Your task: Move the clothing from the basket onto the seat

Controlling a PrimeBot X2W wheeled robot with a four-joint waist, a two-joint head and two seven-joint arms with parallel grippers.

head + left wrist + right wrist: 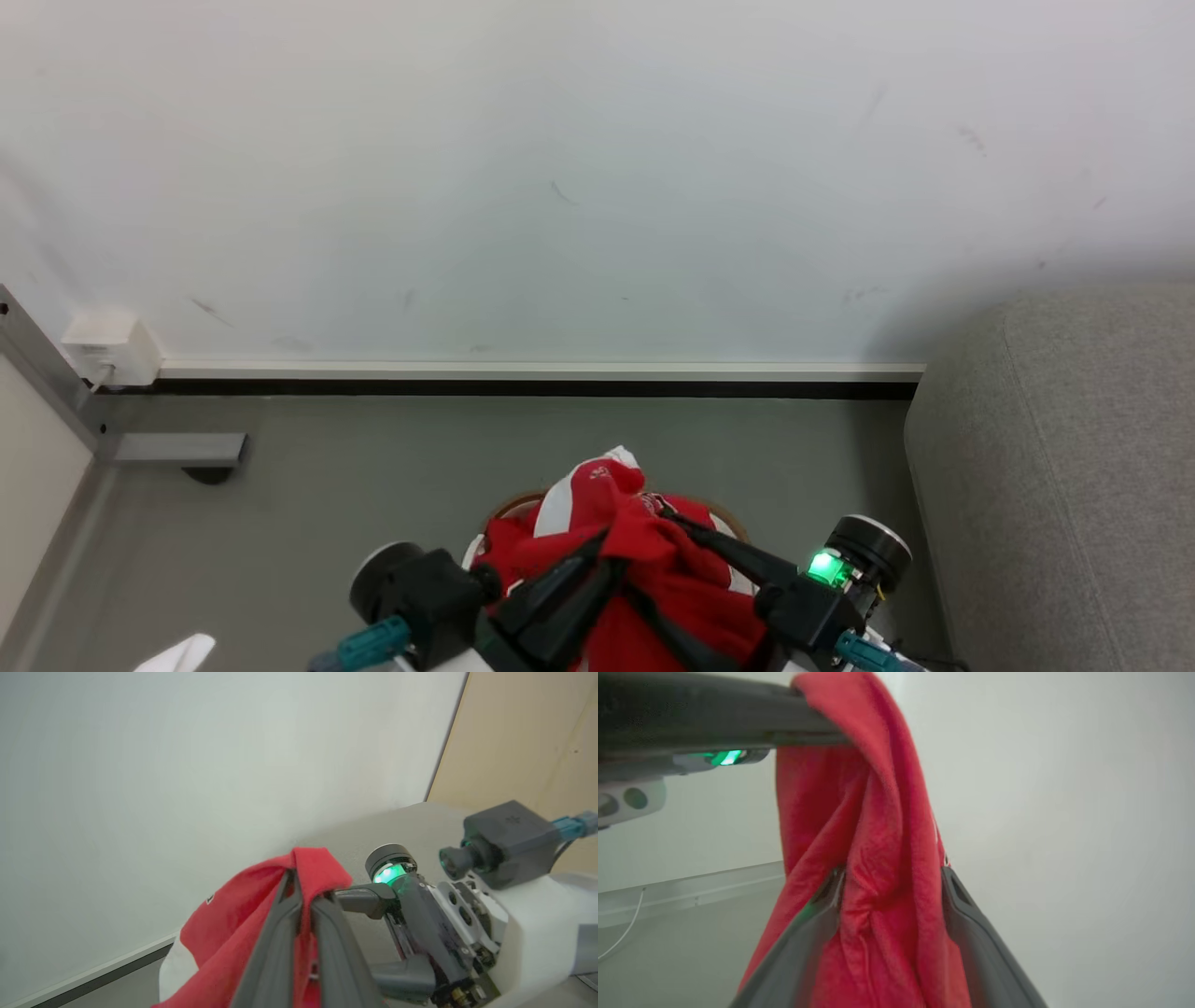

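1. Two grippers meet at the jersey [653, 569], which is bunched above the basket [512, 507] on the floor.
2. Clamped tight, the left gripper [306, 884] pinches a red fold.
3. Fabric hangs between the spread fingers of the right gripper [892, 875].
4. Well right stands the seat [1055, 485].

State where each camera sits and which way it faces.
Head view: on the head, facing forward and down at floor, wall, seat, and the clothing over the basket; left gripper and right gripper show at bottom.
Left wrist view: on the left wrist, looking along its shut fingers, pinched on the clothing, toward the wall; the right gripper shows at right.
Right wrist view: on the right wrist, looking along its spread fingers flanking the clothing, toward the wall.
Shared: both wrist views show the clothing and the left gripper.
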